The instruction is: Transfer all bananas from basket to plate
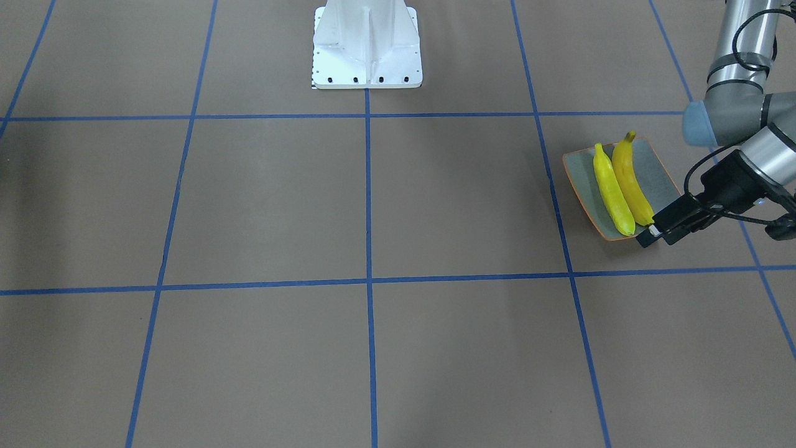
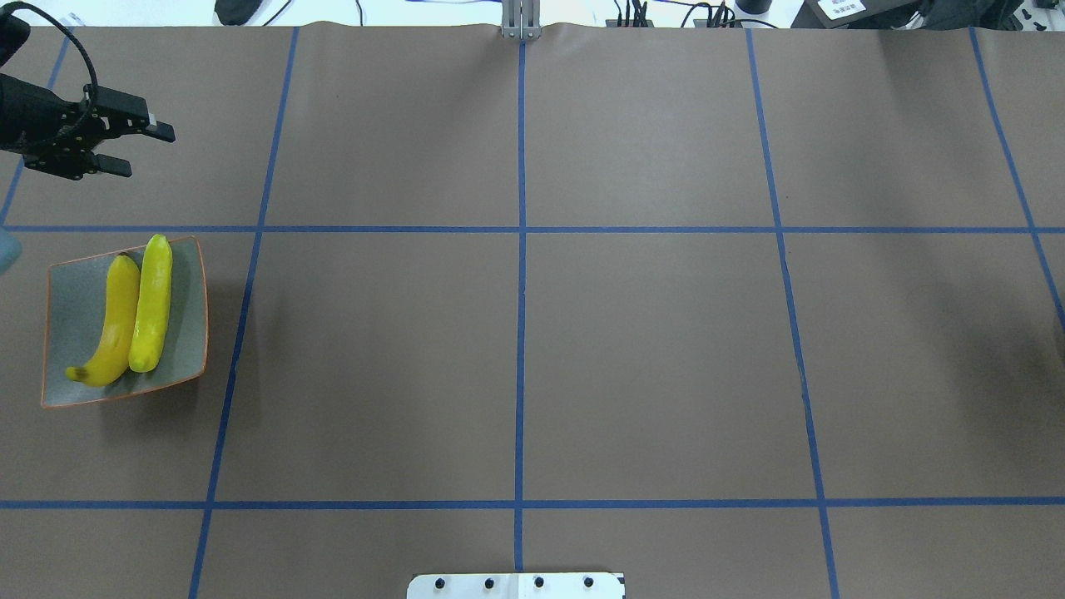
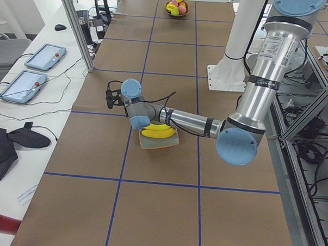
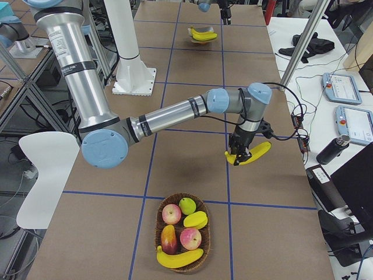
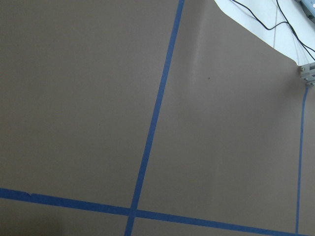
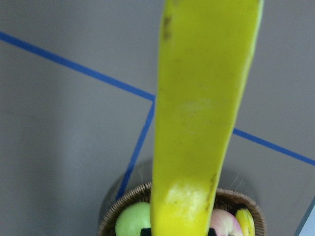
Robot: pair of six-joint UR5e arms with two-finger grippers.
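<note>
Yellow banana (image 6: 204,113) in right gripper (image 4: 238,154); long axis nearly level

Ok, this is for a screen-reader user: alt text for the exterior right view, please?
The robot's near arm holds a yellow banana in its right gripper above the brown, blue-gridded table. In front, a wicker basket holds another banana and other fruit; at the far end, a plate carries bananas.

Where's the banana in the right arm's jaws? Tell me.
In the exterior right view, the banana hangs in the jaws of the right gripper, above the table beyond the basket.
</note>
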